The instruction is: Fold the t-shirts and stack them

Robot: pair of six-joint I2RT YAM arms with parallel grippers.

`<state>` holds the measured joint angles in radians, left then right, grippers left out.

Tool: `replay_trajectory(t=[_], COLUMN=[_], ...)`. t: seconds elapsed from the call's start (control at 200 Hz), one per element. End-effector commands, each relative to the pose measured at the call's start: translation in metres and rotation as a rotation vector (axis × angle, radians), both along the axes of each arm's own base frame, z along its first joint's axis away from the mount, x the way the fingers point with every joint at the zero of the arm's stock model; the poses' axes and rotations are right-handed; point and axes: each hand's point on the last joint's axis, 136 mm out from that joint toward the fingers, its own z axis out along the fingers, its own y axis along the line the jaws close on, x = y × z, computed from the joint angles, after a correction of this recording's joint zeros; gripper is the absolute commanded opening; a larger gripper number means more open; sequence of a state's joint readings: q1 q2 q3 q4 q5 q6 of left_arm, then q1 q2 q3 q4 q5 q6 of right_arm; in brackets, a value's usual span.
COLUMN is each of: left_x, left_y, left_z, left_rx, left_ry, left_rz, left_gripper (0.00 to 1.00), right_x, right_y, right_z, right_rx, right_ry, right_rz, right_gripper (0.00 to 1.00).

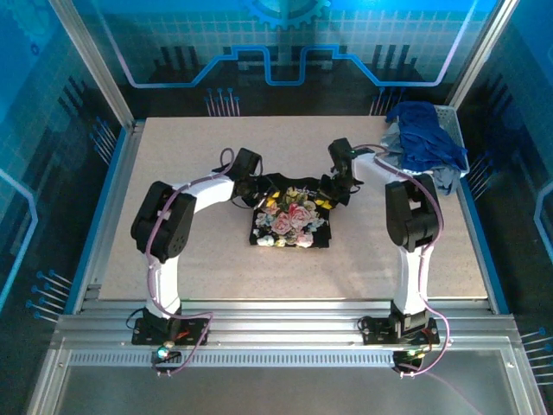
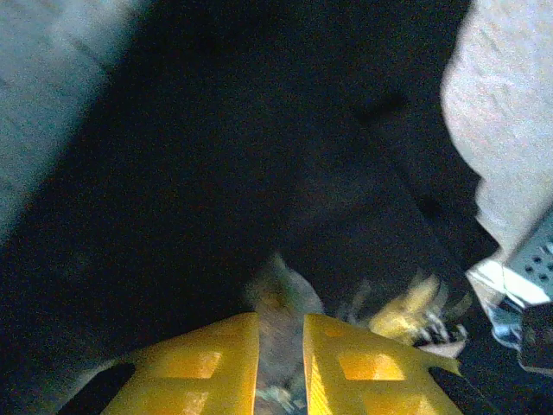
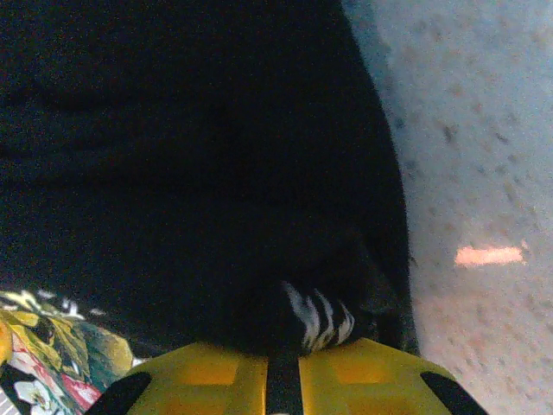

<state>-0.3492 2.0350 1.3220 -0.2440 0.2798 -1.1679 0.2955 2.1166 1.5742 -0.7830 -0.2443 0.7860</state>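
From above, both grippers are largely hidden: the left gripper (image 1: 257,197) and the right gripper (image 1: 333,192) dip behind their own wrists at the far corners of the black t-shirt (image 1: 292,220), but their yellow fingertips can be made out there. That shirt lies folded into a small block at the middle of the table (image 1: 173,156), flower print (image 1: 294,216) facing up. The left wrist camera is blurred and dark; it does show the two yellow fingers (image 2: 207,363) standing narrowly apart with a pale, smeared fold of cloth pinched in the gap, and black fabric spreading away beyond them, with pale table showing on either side. The right wrist camera is sharper: its yellow fingers (image 3: 199,380) are almost together, a thin dark sliver between them, and black cloth bearing white lettering (image 3: 315,318) is gathered and gripped right at the tips. A corner of the flower print sits at that view's lower left, and bare speckled table runs down its right side, details too small to see from above. The top view alone gives the white mesh basket (image 1: 456,130) at the far right corner, with a royal blue shirt (image 1: 423,134) heaped in it and a pale grey-blue shirt (image 1: 445,180) spilling over its near rim; how many garments lie in the heap cannot be told
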Motion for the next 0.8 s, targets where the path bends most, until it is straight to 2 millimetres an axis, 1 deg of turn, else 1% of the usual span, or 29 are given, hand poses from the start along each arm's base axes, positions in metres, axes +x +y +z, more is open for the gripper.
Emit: replay_trajectory(t=[0.0, 0.16, 0.205, 0.22, 0.225, 0.245, 0.305, 0.35, 0.395, 0.445, 0.505, 0.565, 0.605, 0.615, 0.675, 0.71, 0.73, 0.74, 0.795], left_x=[0.011, 0.024, 0.028, 0.029, 0.029, 0.031, 0.034, 0.034, 0.035, 0.035, 0.037, 0.035, 0.029, 0.027, 0.004, -0.013, -0.023, -0.028, -0.058], left_y=[0.039, 0.079, 0.092, 0.097, 0.099, 0.105, 0.123, 0.135, 0.146, 0.157, 0.167, 0.168, 0.163, 0.162, 0.151, 0.143, 0.137, 0.134, 0.114], left_z=[-0.016, -0.011, -0.006, -0.006, -0.005, -0.002, 0.006, 0.01, 0.014, 0.022, 0.045, 0.072, 0.087, 0.091, 0.111, 0.117, 0.12, 0.12, 0.118], left_rx=[0.091, 0.113, 0.122, 0.128, 0.129, 0.135, 0.145, 0.143, 0.133, 0.13, 0.153, 0.154, 0.133, 0.128, 0.102, 0.088, 0.079, 0.073, 0.044], left_ry=[0.035, 0.033, 0.029, 0.031, 0.03, 0.03, 0.023, 0.023, 0.017, 0.004, -0.044, -0.093, -0.111, -0.116, -0.128, -0.13, -0.131, -0.131, -0.113], left_rz=[0.026, 0.049, 0.053, 0.056, 0.056, 0.059, 0.075, 0.094, 0.109, 0.128, 0.138, 0.148, 0.162, 0.17, 0.216, 0.256, 0.28, 0.293, 0.365], left_gripper=[0.21, 0.22, 0.22, 0.22, 0.22, 0.22, 0.22, 0.23, 0.23, 0.25, 0.29, 0.36, 0.39, 0.4, 0.45, 0.48, 0.5, 0.5, 0.52], right_x=[0.001, 0.009, 0.012, 0.015, 0.015, 0.016, 0.022, 0.029, 0.033, 0.036, 0.042, 0.049, 0.053, 0.055, 0.062, 0.064, 0.065, 0.066, 0.065], right_y=[0.019, 0.051, 0.066, 0.072, 0.073, 0.079, 0.1, 0.119, 0.133, 0.148, 0.161, 0.169, 0.17, 0.169, 0.163, 0.156, 0.152, 0.15, 0.136], right_z=[-0.013, -0.02, -0.018, -0.012, -0.017, -0.021, -0.018, -0.015, -0.017, -0.016, -0.008, 0.007, 0.018, 0.023, 0.047, 0.06, 0.067, 0.074, 0.096], right_rx=[0.002, 0.02, 0.037, 0.051, 0.049, 0.056, 0.079, 0.104, 0.12, 0.149, 0.186, 0.218, 0.231, 0.236, 0.248, 0.247, 0.246, 0.251, 0.262], right_ry=[0.044, 0.056, 0.053, 0.041, 0.051, 0.058, 0.048, 0.043, 0.054, 0.064, 0.053, 0.02, -0.002, -0.01, -0.055, -0.084, -0.094, -0.11, -0.153], right_rz=[0.047, 0.071, 0.075, 0.078, 0.078, 0.081, 0.099, 0.116, 0.127, 0.129, 0.123, 0.121, 0.118, 0.115, 0.104, 0.097, 0.09, 0.087, 0.07], right_gripper=[0.19, 0.2, 0.2, 0.2, 0.2, 0.2, 0.22, 0.22, 0.22, 0.22, 0.23, 0.28, 0.3, 0.31, 0.37, 0.4, 0.42, 0.43, 0.48])
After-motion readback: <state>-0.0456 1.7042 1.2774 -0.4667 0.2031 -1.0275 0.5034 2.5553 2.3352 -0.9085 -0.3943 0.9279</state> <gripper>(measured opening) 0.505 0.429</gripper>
